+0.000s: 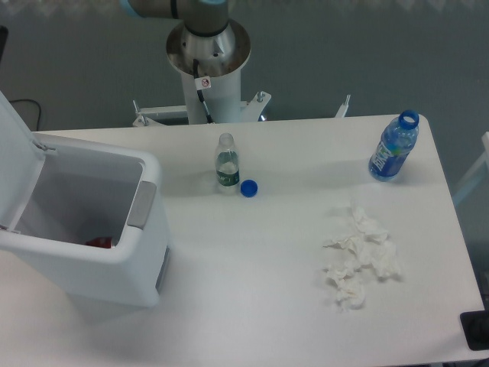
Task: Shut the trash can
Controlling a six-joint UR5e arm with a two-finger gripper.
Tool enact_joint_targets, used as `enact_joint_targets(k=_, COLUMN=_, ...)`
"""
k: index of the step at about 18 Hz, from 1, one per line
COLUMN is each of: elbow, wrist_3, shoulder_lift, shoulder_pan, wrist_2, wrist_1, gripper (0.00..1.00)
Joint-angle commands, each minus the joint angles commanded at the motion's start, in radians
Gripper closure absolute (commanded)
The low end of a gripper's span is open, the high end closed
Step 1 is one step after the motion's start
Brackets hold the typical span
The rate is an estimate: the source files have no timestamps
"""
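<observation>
The trash can stands at the table's left side, a big white bin with its mouth open. Its white lid is swung up and stands nearly upright along the left edge. The grey latch tab sits on the rim facing the table's middle. Something red lies at the bottom inside. My gripper is out of frame past the upper left edge, where only a thin dark sliver shows. The arm's base column rises behind the table.
A small clear bottle with a green label stands mid-table with a blue cap beside it. A blue bottle with a blue cap on stands at the back right. Crumpled white tissues lie on the right. A dark object sits at the bottom right corner.
</observation>
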Motion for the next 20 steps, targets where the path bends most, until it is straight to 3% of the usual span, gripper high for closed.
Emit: enact_joint_targets(k=20, elbow=-0.041, wrist_3=0.008, shoulder_lift=0.021, shoulder_pan=-0.005, wrist_2=0.012, wrist_1=-0.006, gripper=0.00)
